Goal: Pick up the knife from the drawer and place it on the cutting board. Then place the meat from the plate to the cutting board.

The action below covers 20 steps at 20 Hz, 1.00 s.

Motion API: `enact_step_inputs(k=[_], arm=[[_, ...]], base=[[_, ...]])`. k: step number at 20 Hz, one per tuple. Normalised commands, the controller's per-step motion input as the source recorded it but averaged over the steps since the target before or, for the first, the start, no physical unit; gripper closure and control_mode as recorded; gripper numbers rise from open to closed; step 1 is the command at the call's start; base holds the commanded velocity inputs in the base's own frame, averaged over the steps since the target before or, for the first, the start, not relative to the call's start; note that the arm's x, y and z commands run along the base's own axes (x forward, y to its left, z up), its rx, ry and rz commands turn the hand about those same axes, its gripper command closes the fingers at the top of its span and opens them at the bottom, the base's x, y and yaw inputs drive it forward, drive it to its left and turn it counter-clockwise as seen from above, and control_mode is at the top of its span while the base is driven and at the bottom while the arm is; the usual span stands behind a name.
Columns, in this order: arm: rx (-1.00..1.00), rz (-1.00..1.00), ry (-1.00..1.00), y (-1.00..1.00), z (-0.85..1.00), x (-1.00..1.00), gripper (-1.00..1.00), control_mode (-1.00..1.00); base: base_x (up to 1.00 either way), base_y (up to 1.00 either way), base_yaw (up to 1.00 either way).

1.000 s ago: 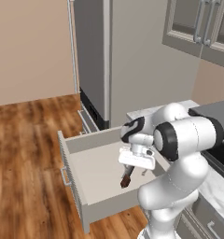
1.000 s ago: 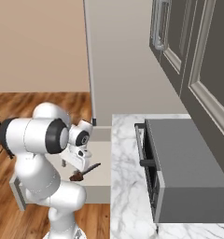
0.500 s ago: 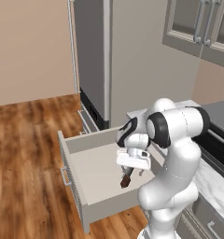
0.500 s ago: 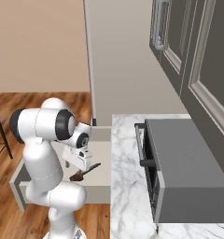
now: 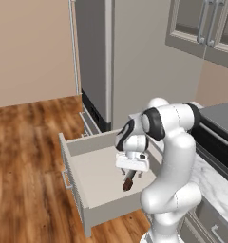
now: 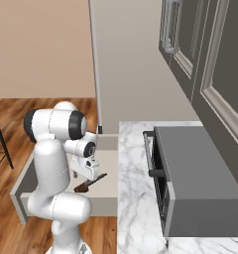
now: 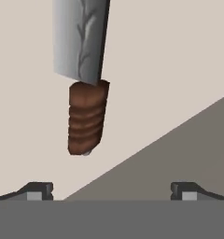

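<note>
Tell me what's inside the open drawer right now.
The knife lies on the pale floor of the drawer, beneath the open gripper. Nothing else shows, though the arm covers part of the drawer's right side.

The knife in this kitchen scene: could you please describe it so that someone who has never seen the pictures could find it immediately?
Start at the tall grey refrigerator; just in front of it a cream drawer stands pulled open over the wood floor. On the drawer's pale floor, directly under the open end effector, lies the knife. Its ribbed reddish-brown handle and short grey blade make it the one dark item there.
</note>
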Motion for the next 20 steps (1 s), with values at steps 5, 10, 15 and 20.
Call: enact_step_inputs(k=[5, 10, 15, 20], arm=[[0.0, 0.0, 0.0, 0.0, -0.31, 0.34, -1.0, -1.0], [0.0, 0.0, 0.01, 0.0, -0.4, 0.31, -1.0, -1.0], [0.0, 0.0, 0.03, 0.01, -0.47, 0.34, -1.0, -1.0], [0.0, 0.0, 0.02, 0.05, -0.21, 0.12, -1.0, -1.0]], base=[[0.0, 0.0, 0.0], [0.0, 0.0, 0.0], [0.0, 0.0, 0.0], [0.0, 0.0, 0.0]])
